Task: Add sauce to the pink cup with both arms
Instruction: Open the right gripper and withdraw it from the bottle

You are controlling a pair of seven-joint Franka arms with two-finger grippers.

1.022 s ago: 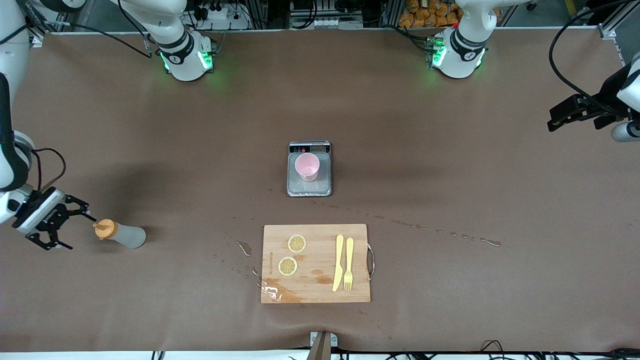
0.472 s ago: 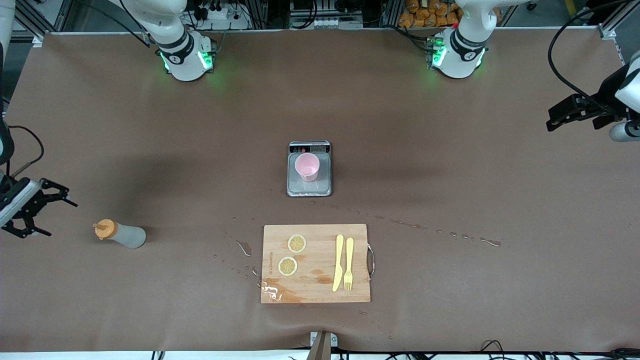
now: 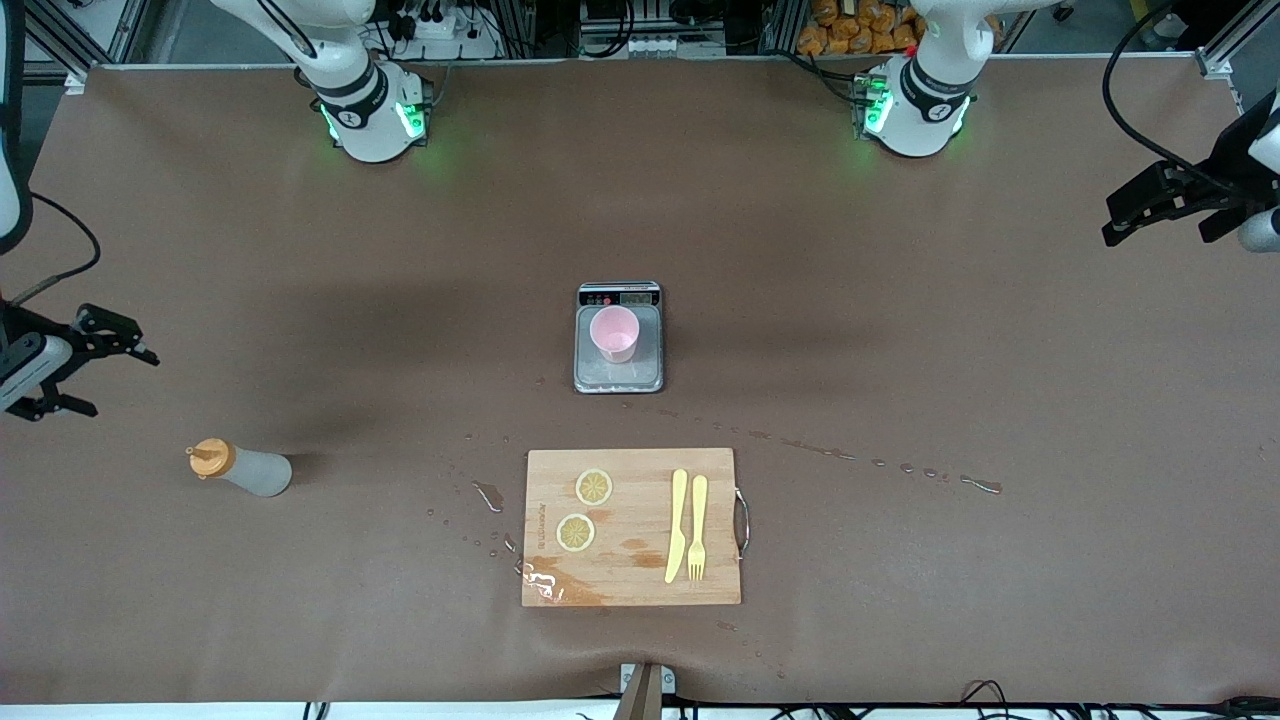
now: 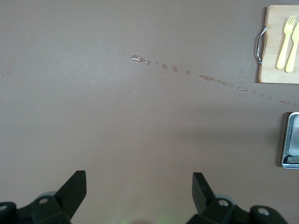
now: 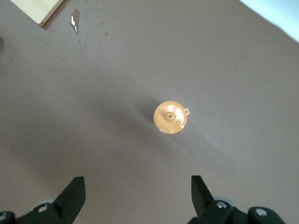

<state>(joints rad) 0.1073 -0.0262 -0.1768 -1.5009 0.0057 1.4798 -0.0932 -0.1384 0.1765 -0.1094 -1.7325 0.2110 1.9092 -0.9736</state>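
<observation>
The sauce bottle [image 3: 240,468], whitish with an orange cap, stands upright on the mat toward the right arm's end; the right wrist view shows its cap [image 5: 170,117] from above. The pink cup [image 3: 614,333] stands on the grey scale [image 3: 645,372] at the table's middle. My right gripper [image 3: 122,384] is open and empty, up in the air over the table's edge, apart from the bottle; its fingers [image 5: 74,193] frame bare mat. My left gripper [image 3: 1112,226] is open and empty over the left arm's end of the table, with bare mat between its fingers [image 4: 77,186].
A wooden cutting board [image 3: 632,585] with two lemon slices [image 3: 594,487], a yellow knife and a fork [image 3: 697,528] lies nearer the front camera than the scale. A trail of drops [image 3: 880,463] runs across the mat; it also shows in the left wrist view [image 4: 187,72].
My right gripper, open beside the bottle's cap a second ago, has drawn away from it and risen. The bottle stands where it was. My left gripper has shifted slightly.
</observation>
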